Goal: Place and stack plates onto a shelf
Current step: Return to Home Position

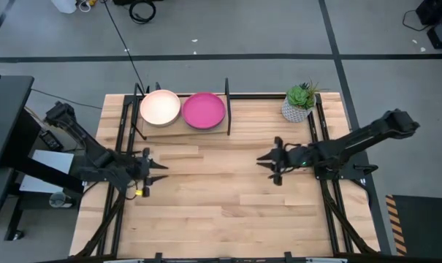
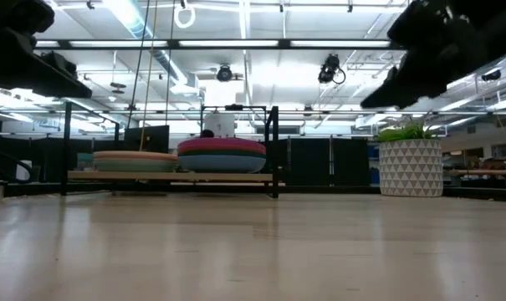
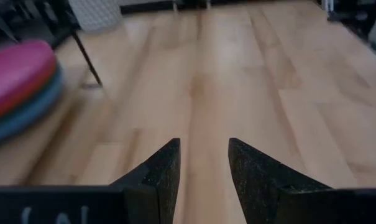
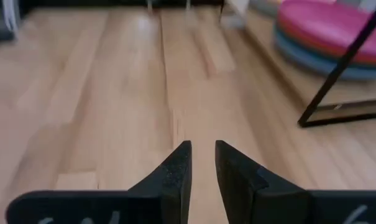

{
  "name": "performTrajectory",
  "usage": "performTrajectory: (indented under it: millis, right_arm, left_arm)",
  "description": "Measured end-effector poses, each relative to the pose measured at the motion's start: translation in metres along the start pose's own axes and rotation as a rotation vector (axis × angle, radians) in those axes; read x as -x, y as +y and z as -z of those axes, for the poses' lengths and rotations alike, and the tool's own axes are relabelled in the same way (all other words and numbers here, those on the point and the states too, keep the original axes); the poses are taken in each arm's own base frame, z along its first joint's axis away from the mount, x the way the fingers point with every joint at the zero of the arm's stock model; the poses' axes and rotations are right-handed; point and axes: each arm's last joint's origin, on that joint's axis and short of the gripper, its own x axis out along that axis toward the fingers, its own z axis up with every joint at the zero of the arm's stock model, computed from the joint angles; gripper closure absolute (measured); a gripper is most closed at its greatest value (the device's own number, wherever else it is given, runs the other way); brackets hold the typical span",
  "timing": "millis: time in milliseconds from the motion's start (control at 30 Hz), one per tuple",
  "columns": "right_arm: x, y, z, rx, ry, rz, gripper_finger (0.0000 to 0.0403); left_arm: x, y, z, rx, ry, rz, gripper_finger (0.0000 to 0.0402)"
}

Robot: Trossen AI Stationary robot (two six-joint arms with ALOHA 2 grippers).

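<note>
Risk is small: the magenta plate (image 1: 204,110) and cream-peach plate (image 1: 160,107) top two stacks on the shelf (image 1: 184,131). The left gripper (image 1: 161,171) and right gripper (image 1: 263,162) hang empty over the table (image 1: 221,212) (fingers slightly parted). A careless swing could bump the shelf frame, I think.

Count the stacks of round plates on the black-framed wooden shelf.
2. One, topped by a cream-peach plate, at the left of the shelf in the high view; one, topped by a magenta plate, at its right. Lower plates are partly hidden.
</note>
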Motion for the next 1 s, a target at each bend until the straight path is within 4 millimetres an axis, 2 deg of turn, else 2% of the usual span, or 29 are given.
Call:
performTrajectory:
  millis: [267, 500, 633, 800, 1000]
  right_arm:
    - [0.048, -0.02, -0.017, -0.069, -0.165, 0.003, 0.033]
    - [0.074, -0.031, -0.014, -0.14, -0.203, 0.018, 0.033]
    - [0.073, -0.031, -0.003, -0.18, -0.273, 0.005, 0.0331]
    - [0.063, -0.031, 0.023, -0.195, -0.377, -0.005, 0.0331]
    - [0.067, -0.039, 0.038, -0.2, -0.345, 0.118, 0.0331]
  left_arm:
    - [0.021, 0.022, -0.002, 0.042, -0.066, -0.002, 0.026]
    - [0.028, 0.026, -0.005, 0.112, -0.115, 0.048, 0.0261]
    - [0.025, 0.02, -0.004, 0.142, -0.195, 0.075, 0.0261]
    - [0.011, 0.013, 0.022, 0.09, -0.241, 0.113, 0.0261]
    - [0.011, 0.008, 0.024, 0.08, -0.282, 0.276, 0.0261]
